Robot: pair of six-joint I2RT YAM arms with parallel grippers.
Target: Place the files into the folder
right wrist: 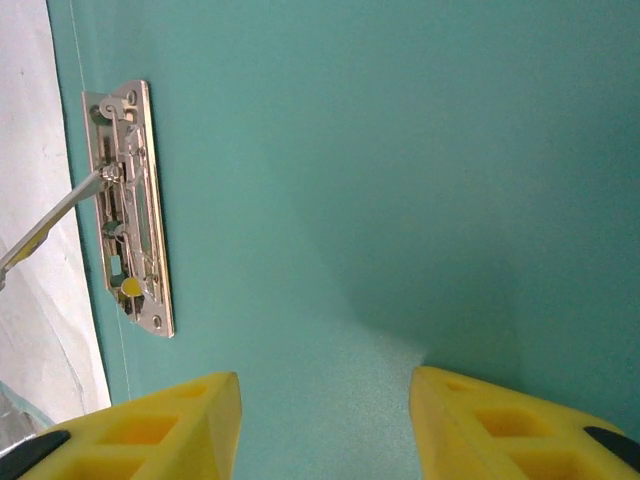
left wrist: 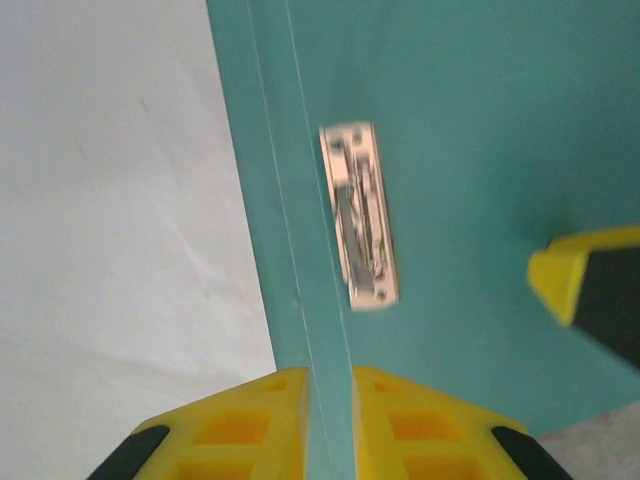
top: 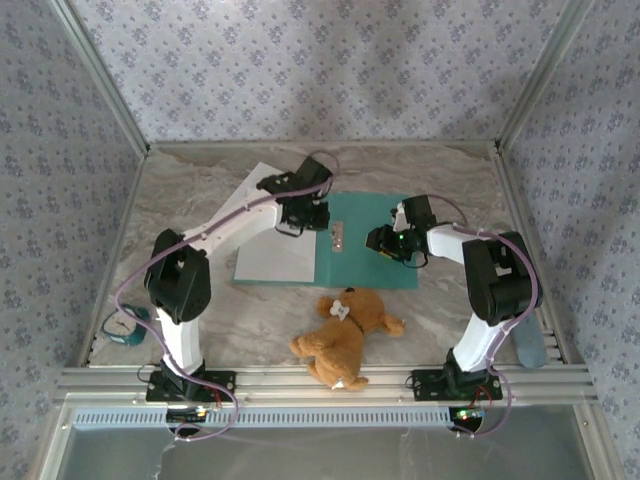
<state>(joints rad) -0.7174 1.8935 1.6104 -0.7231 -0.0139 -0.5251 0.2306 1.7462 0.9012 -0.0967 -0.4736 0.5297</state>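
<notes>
Files (top: 272, 255) are seen from above on the open folder's (top: 375, 262) left half, mid-bench (top: 450, 180), one apparently jutting out behind; squaring them under the clip (top: 338, 238) is judged next. By the left wrist, the left end effector (left wrist: 330, 385) is shown nearly pressed together over the spine; a pinch cannot be told. By the right wrist, the right end effector (right wrist: 325, 385) is shown spread above bare card. No writing is legible.

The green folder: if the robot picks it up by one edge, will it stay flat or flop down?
Probably flop a bit. The folder looks thin and lies flat and open, creased down its middle, so it would likely hinge there. Its metal clip may make that part a little heavier. The paper lying on it could slide off.
</notes>
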